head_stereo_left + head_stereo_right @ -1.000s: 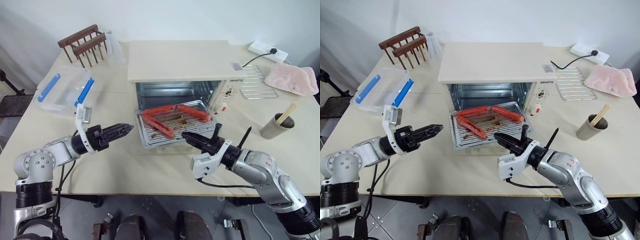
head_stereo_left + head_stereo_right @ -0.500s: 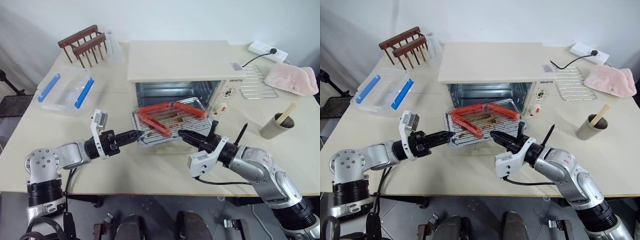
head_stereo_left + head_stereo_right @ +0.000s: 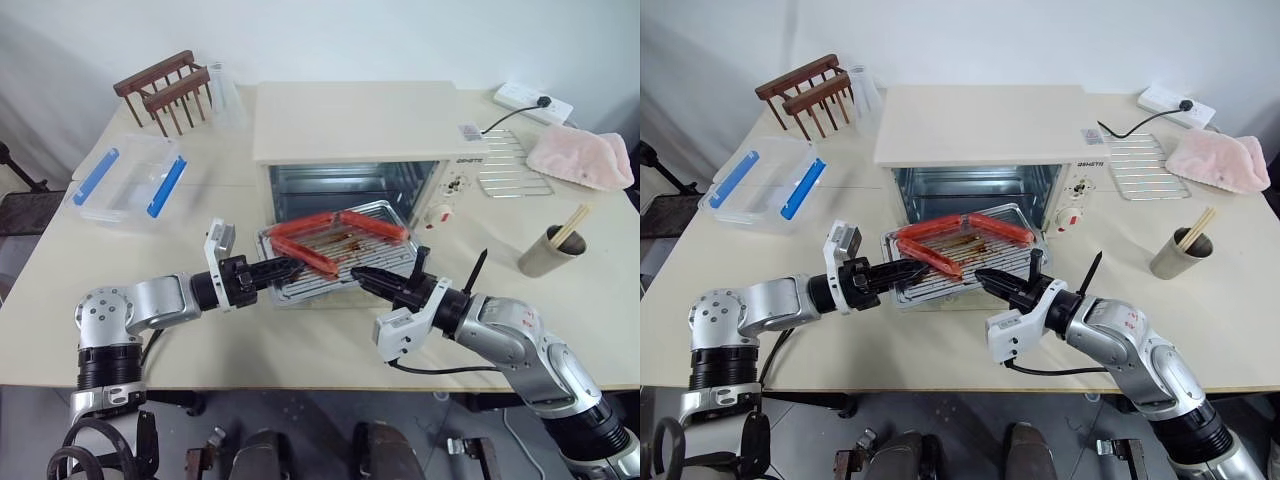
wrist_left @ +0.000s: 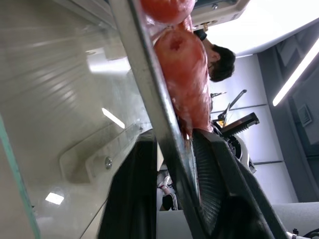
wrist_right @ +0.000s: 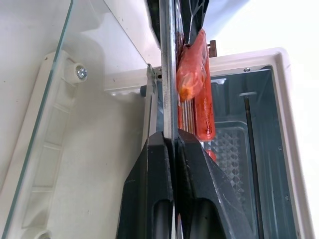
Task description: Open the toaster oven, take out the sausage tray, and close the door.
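The cream toaster oven (image 3: 350, 120) stands open, its glass door (image 5: 75, 149) lying flat on the table in front. The shiny sausage tray (image 3: 320, 285), with three red-orange sausages (image 3: 375, 225) on it, is out of the cavity and above the door. My left gripper (image 3: 290, 266) is closing on the tray's left rim; in the left wrist view the rim (image 4: 149, 99) runs between both fingers. My right gripper (image 3: 362, 275) is shut on the tray's front rim (image 5: 168, 74), near its right corner.
A clear plastic box with blue clips (image 3: 125, 180) sits at the left, a wooden rack (image 3: 165, 88) and a clear cup (image 3: 225, 95) behind it. Right of the oven are a bare wire rack (image 3: 515, 165), a pink cloth (image 3: 583, 155), a power strip (image 3: 535, 100) and a cup of chopsticks (image 3: 545, 250).
My left gripper moved right to the tray's left edge, rolled, and began closing on the rim. The tray shifted slightly left and out. The right gripper kept its hold.
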Robot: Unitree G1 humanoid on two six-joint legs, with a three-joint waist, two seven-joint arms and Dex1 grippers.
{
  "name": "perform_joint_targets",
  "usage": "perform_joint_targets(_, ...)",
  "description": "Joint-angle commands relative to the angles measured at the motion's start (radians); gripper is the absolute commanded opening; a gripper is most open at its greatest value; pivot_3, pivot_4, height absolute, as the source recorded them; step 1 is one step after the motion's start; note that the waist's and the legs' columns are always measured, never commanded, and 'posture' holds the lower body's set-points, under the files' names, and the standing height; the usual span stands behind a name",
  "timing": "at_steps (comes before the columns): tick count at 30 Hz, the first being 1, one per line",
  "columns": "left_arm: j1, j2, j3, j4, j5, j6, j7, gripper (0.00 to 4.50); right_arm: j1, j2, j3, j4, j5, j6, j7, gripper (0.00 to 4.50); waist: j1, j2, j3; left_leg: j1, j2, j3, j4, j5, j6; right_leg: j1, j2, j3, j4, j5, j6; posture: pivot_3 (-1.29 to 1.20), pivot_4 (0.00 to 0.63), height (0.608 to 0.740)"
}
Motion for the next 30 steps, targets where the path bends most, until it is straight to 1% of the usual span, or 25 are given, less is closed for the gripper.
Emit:
perform_joint_targets(1, 0.005, 0.009, -0.029, 0.0, -0.099, -0.045, 0.051, 0.02, -0.016, 0.009, -0.028, -0.026, 0.041, -0.004, -0.009, 0.0, 0.0, 0.0, 0.0, 0.0, 0.0, 0.0, 0.0, 0.0, 0.0, 0.0, 0.0, 0.0, 0.0, 0.0, 0.0, 0.0, 0.15, 0.74)
perform_joint_targets(4, 0.012, 0.026, -0.066, -0.006, -0.179, -0.067, 0.071, 0.02, -0.006, 0.009, -0.033, -0.031, 0.068, 0.012, 0.007, 0.0, 0.0, 0.0, 0.0, 0.0, 0.0, 0.0, 0.0, 0.0, 0.0, 0.0, 0.0, 0.0, 0.0, 0.0, 0.0, 0.0, 0.15, 0.74)
perform_joint_targets(6, 0.014, 0.036, -0.083, -0.004, -0.209, -0.081, 0.088, 0.02, -0.001, 0.015, -0.043, -0.033, 0.103, 0.03, 0.018, 0.0, 0.0, 0.0, 0.0, 0.0, 0.0, 0.0, 0.0, 0.0, 0.0, 0.0, 0.0, 0.0, 0.0, 0.0, 0.0, 0.0, 0.15, 0.74)
perform_joint_targets(10, 0.02, 0.033, -0.072, 0.012, -0.213, -0.067, 0.071, 0.0, 0.0, 0.015, -0.054, -0.044, 0.155, 0.06, 0.04, 1.14, 0.0, 0.0, 0.0, 0.0, 0.0, 0.0, 0.0, 0.0, 0.0, 0.001, 0.0, 0.0, 0.0, 0.0, 0.0, 0.0, 0.15, 0.74)
perform_joint_targets(15, 0.032, 0.028, -0.049, 0.032, -0.213, -0.055, 0.07, 0.0, -0.003, 0.004, -0.073, -0.054, 0.192, 0.061, 0.051, 2.8, 0.0, 0.0, 0.0, 0.0, 0.0, 0.0, 0.0, 0.0, 0.0, 0.001, 0.0, 0.0, 0.0, 0.0, 0.0, 0.0, 0.15, 0.74)
perform_joint_targets(18, 0.053, 0.005, -0.015, 0.029, -0.213, -0.059, 0.088, 0.0, 0.033, -0.007, -0.109, -0.075, 0.297, 0.068, 0.076, 3.83, 0.001, 0.0, 0.0, 0.0, 0.0, 0.0, 0.0, 0.0, 0.0, 0.001, 0.0, 0.0, 0.0, 0.0, 0.0, 0.0, 0.15, 0.74)
perform_joint_targets(19, 0.075, 0.006, 0.005, 0.017, -0.213, -0.058, 0.089, 0.0, 0.06, -0.033, -0.131, -0.075, 0.351, 0.046, 0.102, 4.13, 0.001, 0.0, 0.0, 0.0, 0.0, 0.0, 0.0, 0.0, 0.0, 0.001, 0.0, 0.0, 0.0, 0.0, 0.0, 0.0, 0.15, 0.74)
perform_joint_targets(20, 0.09, 0.006, 0.019, 0.008, -0.213, -0.057, 0.09, 0.0, 0.077, -0.052, -0.147, -0.074, 0.385, 0.03, 0.121, 4.13, 0.001, 0.0, 0.0, 0.0, 0.0, 0.0, 0.0, 0.0, 0.0, 0.001, 0.0, 0.0, 0.0, 0.0, 0.0, 0.0, 0.15, 0.74)
perform_joint_targets(21, 0.121, 0.021, 0.044, -0.004, -0.213, -0.044, 0.065, 0.0, 0.095, -0.071, -0.179, -0.062, 0.483, 0.008, 0.156, 4.13, 0.001, 0.0, 0.0, 0.0, -0.001, 0.0, 0.0, 0.0, 0.0, 0.001, 0.0, 0.0, -0.001, 0.0, 0.0, 0.0, 0.15, 0.74)
perform_joint_targets(22, 0.148, 0.03, 0.07, -0.01, -0.213, -0.036, 0.046, 0.0, 0.111, -0.084, -0.204, -0.052, 0.57, 0.028, 0.191, 4.13, 0.0, 0.0, 0.0, 0.0, -0.001, 0.0, 0.0, 0.0, 0.0, 0.001, 0.0, 0.0, -0.001, 0.0, 0.0, 0.0, 0.15, 0.74)
perform_joint_targets(23, 0.174, 0.042, 0.09, -0.018, -0.213, -0.028, 0.026, 0.0, 0.124, -0.094, -0.231, -0.037, 0.621, 0.04, 0.206, 4.13, -0.003, 0.0, 0.0, 0.001, -0.001, 0.0, -0.001, 0.0, 0.0, 0.001, 0.0, 0.0, -0.001, 0.0, 0.0, 0.0, 0.15, 0.74)
perform_joint_targets(27, 0.284, 0.077, 0.158, -0.063, -0.213, -0.025, -0.036, 0.0, 0.177, -0.137, -0.306, 0.07, 0.721, 0.027, 0.275, 4.13, -0.001, 0.0, 0.0, 0.004, 0.0, 0.001, -0.001, 0.0, 0.0, 0.003, 0.001, 0.002, -0.001, 0.0, -0.001, 0.0, 0.15, 0.74)
perform_joint_targets(30, 0.369, 0.091, 0.203, -0.093, -0.213, -0.037, -0.075, 0.0, 0.21, -0.155, -0.33, 0.155, 0.764, 0.013, 0.328, 4.13, 0.0, 0.0, 0.0, 0.012, 0.0, 0.001, -0.003, 0.0, 0.001, 0.012, 0.001, 0.002, -0.005, 0.0, -0.001, 0.0, 0.15, 0.74)
